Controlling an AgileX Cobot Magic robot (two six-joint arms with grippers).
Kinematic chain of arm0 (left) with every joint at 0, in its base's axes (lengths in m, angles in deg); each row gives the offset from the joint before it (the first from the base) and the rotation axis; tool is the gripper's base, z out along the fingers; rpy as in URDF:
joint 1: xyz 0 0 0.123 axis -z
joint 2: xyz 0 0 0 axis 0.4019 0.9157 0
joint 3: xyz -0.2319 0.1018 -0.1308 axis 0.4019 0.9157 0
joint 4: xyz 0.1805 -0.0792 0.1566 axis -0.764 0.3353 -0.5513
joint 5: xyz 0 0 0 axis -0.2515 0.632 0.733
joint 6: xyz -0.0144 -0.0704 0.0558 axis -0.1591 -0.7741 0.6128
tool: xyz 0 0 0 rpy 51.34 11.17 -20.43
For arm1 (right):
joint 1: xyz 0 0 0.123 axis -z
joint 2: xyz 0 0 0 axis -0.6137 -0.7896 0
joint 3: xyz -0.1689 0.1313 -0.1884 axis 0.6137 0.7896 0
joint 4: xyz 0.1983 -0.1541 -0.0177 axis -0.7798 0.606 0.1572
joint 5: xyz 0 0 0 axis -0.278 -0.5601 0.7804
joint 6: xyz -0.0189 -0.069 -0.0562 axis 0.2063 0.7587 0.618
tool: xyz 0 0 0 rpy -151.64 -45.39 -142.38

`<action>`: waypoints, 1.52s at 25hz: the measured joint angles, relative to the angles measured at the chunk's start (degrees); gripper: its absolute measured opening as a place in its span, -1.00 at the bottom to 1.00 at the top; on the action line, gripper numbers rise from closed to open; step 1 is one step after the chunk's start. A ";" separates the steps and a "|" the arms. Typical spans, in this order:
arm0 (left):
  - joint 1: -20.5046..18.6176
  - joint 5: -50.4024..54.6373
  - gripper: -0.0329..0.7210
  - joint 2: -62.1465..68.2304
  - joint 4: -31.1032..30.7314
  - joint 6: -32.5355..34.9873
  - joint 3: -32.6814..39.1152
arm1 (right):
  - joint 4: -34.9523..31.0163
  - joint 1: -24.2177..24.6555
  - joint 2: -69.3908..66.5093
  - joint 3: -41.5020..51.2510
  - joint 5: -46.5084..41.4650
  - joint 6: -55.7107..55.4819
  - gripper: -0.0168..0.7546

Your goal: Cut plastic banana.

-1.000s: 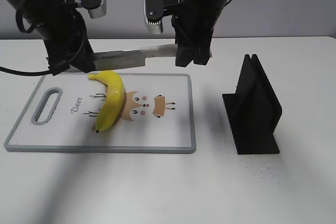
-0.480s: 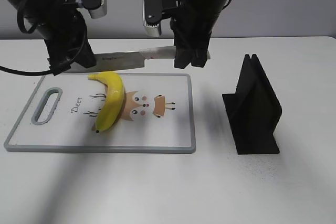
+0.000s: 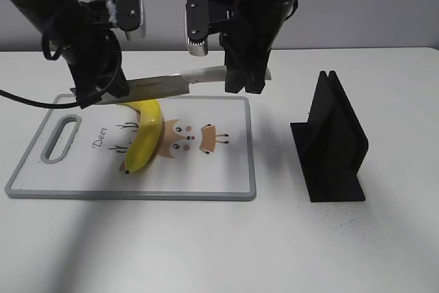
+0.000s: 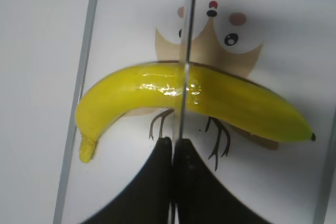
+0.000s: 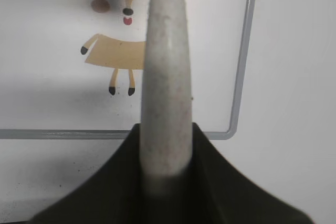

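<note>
The yellow plastic banana [image 3: 143,136] lies on the white cutting board [image 3: 219,176], over the deer picture. It also shows in the left wrist view [image 4: 210,100]. A knife [image 3: 168,83] hangs level just above the banana's upper part. My left gripper [image 3: 103,90] is shut on the blade's tip end [image 4: 181,77], which crosses the banana's middle in the left wrist view. My right gripper [image 3: 245,77] is shut on the knife's pale grey handle [image 5: 164,77] above the board's far right corner.
A black knife stand [image 3: 333,138] stands on the white table to the right of the board. The board has a grey rim [image 5: 239,77] and a handle slot [image 3: 62,138] at its left end.
Both grippers have carried the knife towards the front and lower. The blade has gone from behind the banana to right over its upper part. The banana has not moved.
</note>
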 joint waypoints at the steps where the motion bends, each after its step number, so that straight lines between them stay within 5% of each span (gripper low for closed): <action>1: 0.00 -0.10 -0.92 0.50 -0.02 0.02 0.00 | 0.00 0.00 -0.20 -0.05 0.17 0.00 -0.49; 38: -0.58 -5.79 -0.92 12.95 1.12 1.28 -1.19 | -0.14 0.56 -10.85 -4.08 2.04 0.25 -0.49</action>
